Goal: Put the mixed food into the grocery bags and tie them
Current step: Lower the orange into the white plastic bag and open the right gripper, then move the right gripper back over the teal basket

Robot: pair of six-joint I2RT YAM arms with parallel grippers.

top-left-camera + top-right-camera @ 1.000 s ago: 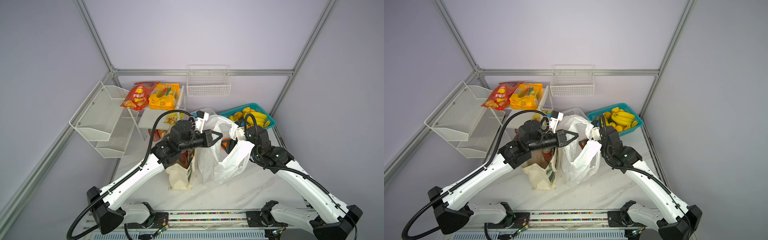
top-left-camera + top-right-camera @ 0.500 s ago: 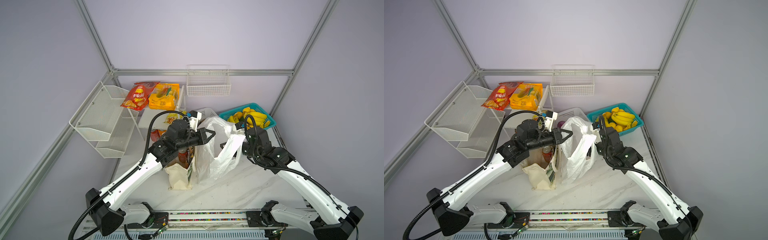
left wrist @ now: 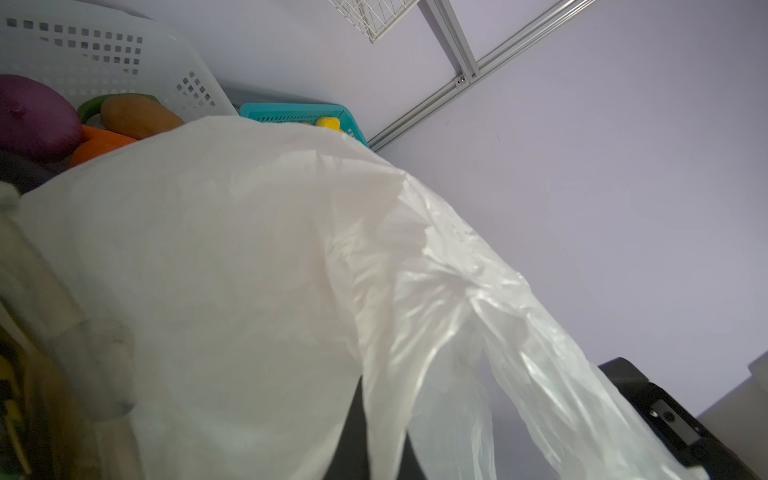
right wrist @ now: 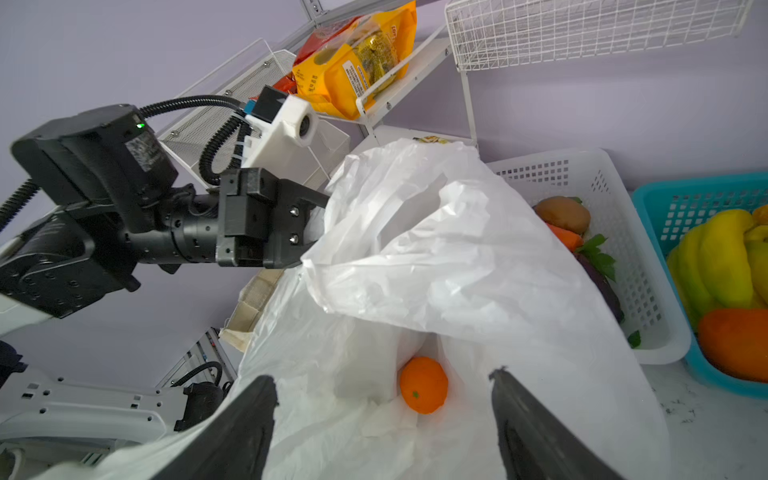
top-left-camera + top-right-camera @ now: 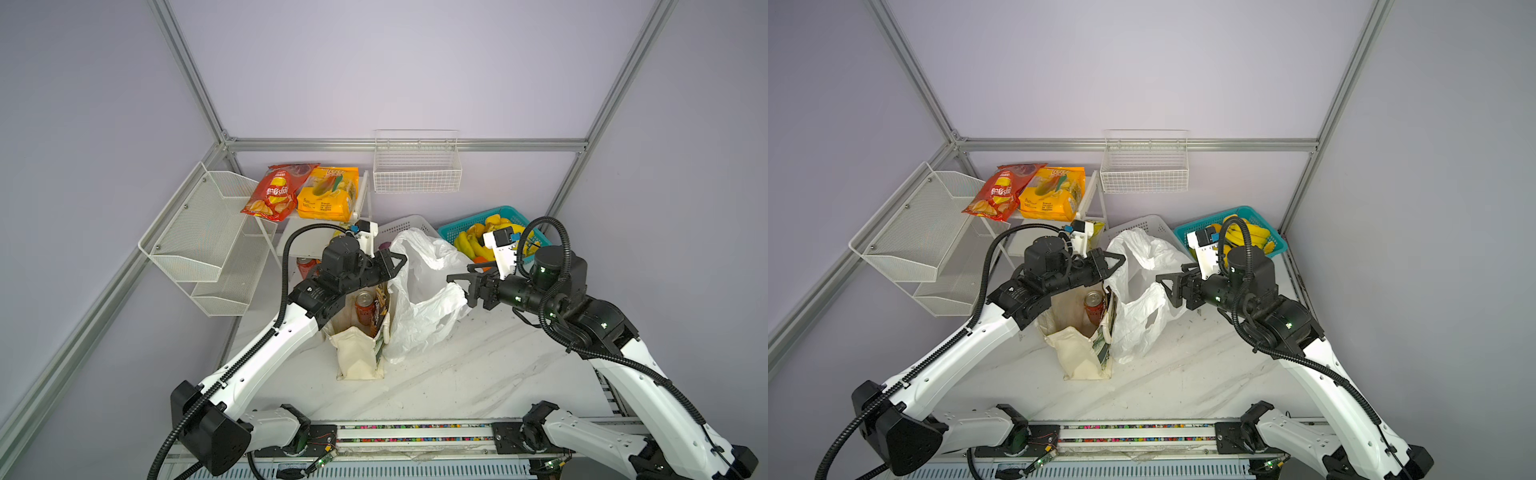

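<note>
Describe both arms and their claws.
Left arm and right arm: white shells, black joints, ribbed black cables running outside, small green lights. Left claw and right claw: black, angular fingers, with a white camera block mounted behind.

Across mid-frame of the left wrist view, the plastic carrier bag point(image 3: 257, 270) hangs from the fingertips of the left gripper point(image 5: 398, 262).

There's the plastic carrier bag point(image 5: 419, 307), milky white, see-through. The orange point(image 4: 424, 390), vivid orange. Cream tote point(image 5: 357, 353), dark printed side. Reddish-brown can point(image 5: 364, 307), silver top. Teal basket point(image 5: 449, 231), yellow bananas point(image 5: 467, 243). Red crisp packet point(image 5: 272, 195). White table point(image 5: 457, 374), grey-veined.
</note>
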